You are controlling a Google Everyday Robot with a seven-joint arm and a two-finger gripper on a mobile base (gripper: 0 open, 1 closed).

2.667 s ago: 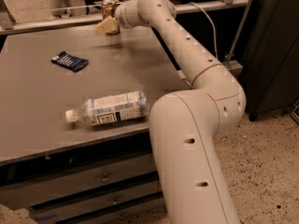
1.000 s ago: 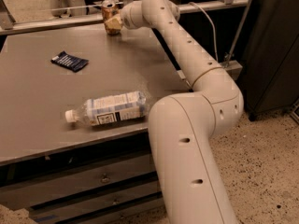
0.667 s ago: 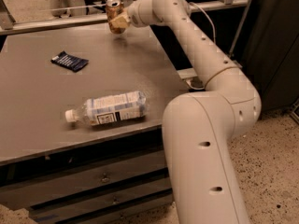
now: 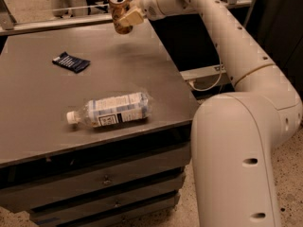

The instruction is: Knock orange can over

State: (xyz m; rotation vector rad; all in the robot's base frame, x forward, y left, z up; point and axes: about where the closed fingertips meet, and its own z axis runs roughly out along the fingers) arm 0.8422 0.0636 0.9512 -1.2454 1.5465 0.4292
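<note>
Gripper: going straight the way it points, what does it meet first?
The orange can, already between the gripper's fingers, lifted above the far edge of the table.

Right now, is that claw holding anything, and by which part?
Yes. The claw is holding the orange can by its side, above the table's far edge.

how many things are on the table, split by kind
cans: 0
bottles: 1, the water bottle, lying on its side
packets: 1, the dark blue packet
total: 2
The gripper is holding the orange can, over the far edge of the table.
</note>
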